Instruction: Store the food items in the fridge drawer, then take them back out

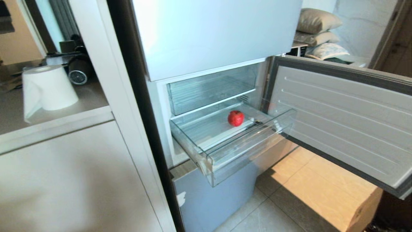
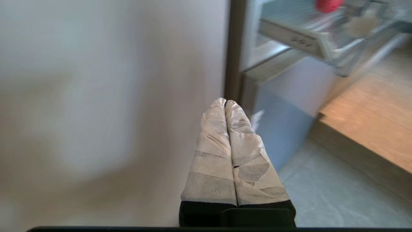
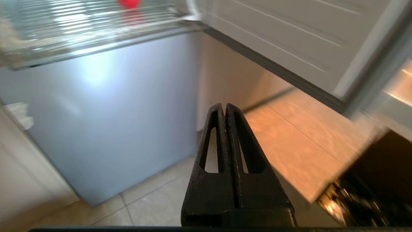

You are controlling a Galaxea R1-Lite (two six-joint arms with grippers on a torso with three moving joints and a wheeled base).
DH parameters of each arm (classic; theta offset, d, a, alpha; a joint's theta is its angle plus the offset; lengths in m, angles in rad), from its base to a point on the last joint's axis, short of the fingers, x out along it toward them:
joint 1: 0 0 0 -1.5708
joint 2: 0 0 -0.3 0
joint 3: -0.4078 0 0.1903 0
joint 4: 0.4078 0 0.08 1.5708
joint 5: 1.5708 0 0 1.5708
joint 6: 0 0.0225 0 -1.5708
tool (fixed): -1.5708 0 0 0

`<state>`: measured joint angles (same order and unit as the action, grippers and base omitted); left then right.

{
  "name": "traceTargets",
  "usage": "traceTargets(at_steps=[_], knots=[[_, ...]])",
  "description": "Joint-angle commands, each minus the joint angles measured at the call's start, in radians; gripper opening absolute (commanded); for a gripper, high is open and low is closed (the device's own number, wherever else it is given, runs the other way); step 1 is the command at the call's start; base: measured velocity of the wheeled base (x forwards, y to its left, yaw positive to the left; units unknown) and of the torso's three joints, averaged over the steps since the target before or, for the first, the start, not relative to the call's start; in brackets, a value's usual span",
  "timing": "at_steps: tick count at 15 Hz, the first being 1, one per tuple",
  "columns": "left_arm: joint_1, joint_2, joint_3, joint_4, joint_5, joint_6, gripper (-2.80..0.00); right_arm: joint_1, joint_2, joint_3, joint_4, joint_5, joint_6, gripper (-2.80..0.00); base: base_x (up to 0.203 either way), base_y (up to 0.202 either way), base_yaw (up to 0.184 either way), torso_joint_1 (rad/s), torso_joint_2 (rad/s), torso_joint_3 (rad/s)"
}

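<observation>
A red fruit (image 1: 236,118) sits in the pulled-out fridge drawer (image 1: 244,151), centre of the head frame. Both the left gripper (image 2: 225,102) and right gripper (image 3: 221,106) hang below it, fingers pressed together and empty; the fruit shows at each wrist frame's top edge, neither arm clearly nearer.

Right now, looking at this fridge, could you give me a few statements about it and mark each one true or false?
1. A red fruit lies in the pulled-out clear drawer. True.
2. The fridge door is closed. False: it stands swung open, to the right in the head view.
3. The left gripper is holding the fruit. False: its fingers are shut on nothing, low beside the fridge.
4. The right gripper is shut and empty. True.
5. A paper towel roll stands on the counter. True.
</observation>
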<state>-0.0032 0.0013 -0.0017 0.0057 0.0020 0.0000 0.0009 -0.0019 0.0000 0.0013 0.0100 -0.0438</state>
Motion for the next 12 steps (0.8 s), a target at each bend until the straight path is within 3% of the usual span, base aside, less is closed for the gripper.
traceTargets(at_steps=[1, 5, 7, 9, 12], knots=[[0.000, 0.000, 0.000, 0.000, 0.001, 0.000, -2.80, 0.000, 0.003, 0.000, -0.001, -0.003, 0.010, -2.80, 0.001, 0.010, -0.173, 0.002, 0.01, -0.002], [0.000, 0.000, 0.000, 0.000, 0.001, 0.000, -2.80, -0.002, 0.008, 0.000, -0.003, -0.008, 0.038, -2.80, 0.000, 0.007, -0.155, 0.003, 0.00, 0.004], [0.000, 0.000, 0.000, 0.000, 0.001, 0.000, -2.80, -0.003, 0.063, -0.022, -0.011, -0.020, 0.036, -2.80, 0.001, 0.000, -0.038, 0.001, 0.00, 0.002], [0.000, 0.000, 0.000, 0.000, 0.000, 0.000, -2.80, -0.014, 0.200, -0.097, -0.017, -0.072, 0.056, -2.80, 0.000, 0.000, 0.000, 0.000, 0.00, 0.000], [0.000, 0.000, 0.000, 0.000, 0.001, 0.000, -2.80, -0.080, 0.549, -0.203, -0.063, -0.123, 0.171, -2.80, 0.000, 0.000, 0.000, 0.000, 0.00, 0.000]])
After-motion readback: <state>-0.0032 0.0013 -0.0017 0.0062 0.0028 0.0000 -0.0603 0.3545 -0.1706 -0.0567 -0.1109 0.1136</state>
